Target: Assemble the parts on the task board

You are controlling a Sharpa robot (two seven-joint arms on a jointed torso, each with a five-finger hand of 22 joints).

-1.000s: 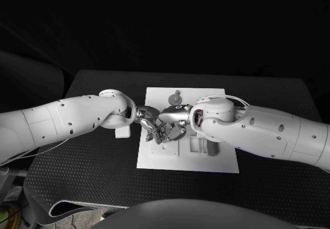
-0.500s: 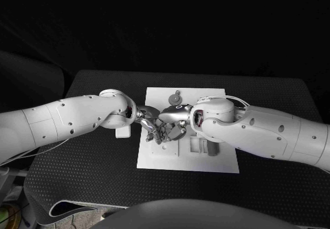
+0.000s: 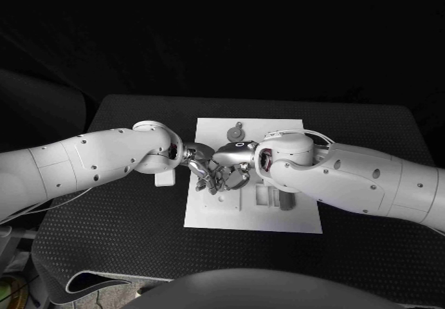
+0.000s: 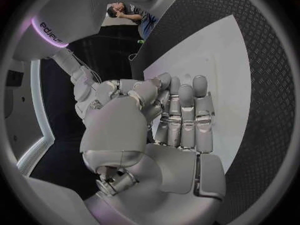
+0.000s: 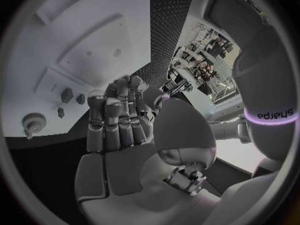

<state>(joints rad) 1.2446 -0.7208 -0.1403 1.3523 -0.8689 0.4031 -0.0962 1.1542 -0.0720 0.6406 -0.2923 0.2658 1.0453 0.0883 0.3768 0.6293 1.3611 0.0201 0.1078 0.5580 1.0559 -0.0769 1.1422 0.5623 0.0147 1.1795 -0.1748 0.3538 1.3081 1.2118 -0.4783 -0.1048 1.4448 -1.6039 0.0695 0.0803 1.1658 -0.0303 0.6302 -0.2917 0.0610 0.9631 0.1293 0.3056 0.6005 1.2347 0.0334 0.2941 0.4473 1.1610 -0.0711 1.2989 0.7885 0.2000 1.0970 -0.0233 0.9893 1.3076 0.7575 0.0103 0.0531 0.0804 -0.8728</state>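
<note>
The white task board (image 3: 278, 215) lies in the middle of the black table. My left hand (image 3: 199, 168) and right hand (image 3: 237, 170) meet over its left half, fingers bunched together and touching. In the left wrist view the left hand (image 4: 169, 120) has its thumb drawn in against its fingers above the board (image 4: 219, 65). The right hand (image 5: 119, 125) likewise has its thumb near its fingertips. Whether a part sits between the fingers is hidden. A round toothed part (image 3: 235, 134) rests at the board's far side, and the same toothed part (image 5: 34, 121) lies near small pegs (image 5: 67, 96).
Grey blocks (image 3: 278, 197) stand on the board's right half, under my right forearm. A small white part of my left wrist shows just off the board's left edge. Bare black table (image 3: 121, 238) surrounds the board.
</note>
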